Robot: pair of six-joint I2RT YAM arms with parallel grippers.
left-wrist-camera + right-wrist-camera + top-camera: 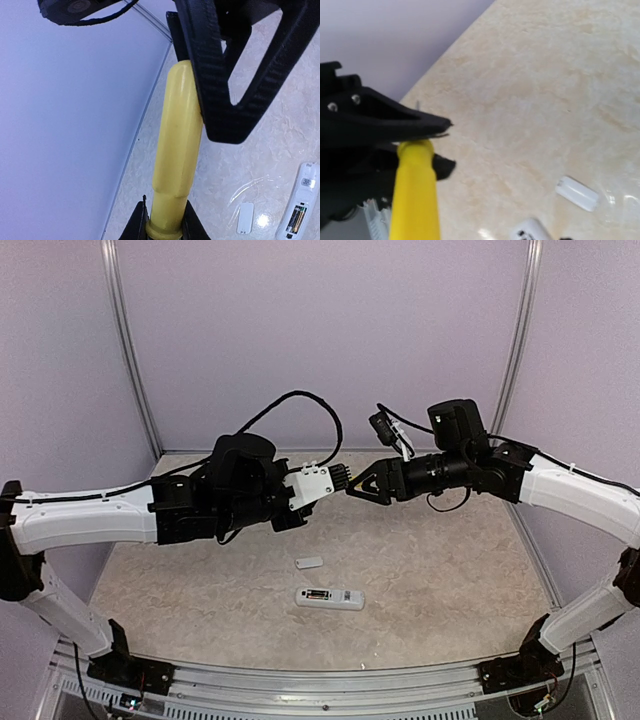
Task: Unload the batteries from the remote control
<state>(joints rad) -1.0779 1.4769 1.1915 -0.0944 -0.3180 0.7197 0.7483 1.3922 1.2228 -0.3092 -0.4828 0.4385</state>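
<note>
Remote control point(330, 597) at 6 o'clock, batteries point(296, 220) exposed; raised left end effector point(165, 227) pinching screwdriver point(177, 150); right end effector point(358, 487) closure indiscernible.

Left gripper point(338, 480) and right gripper point(356, 488) meeting high over desk point(450, 570) middle, screwdriver point(177, 150) clamped between them barring that air, open room beneath, remote point(330, 597) near front edge, cover point(309, 562) just beside it, wide open surface toward left, right and back edges
</note>
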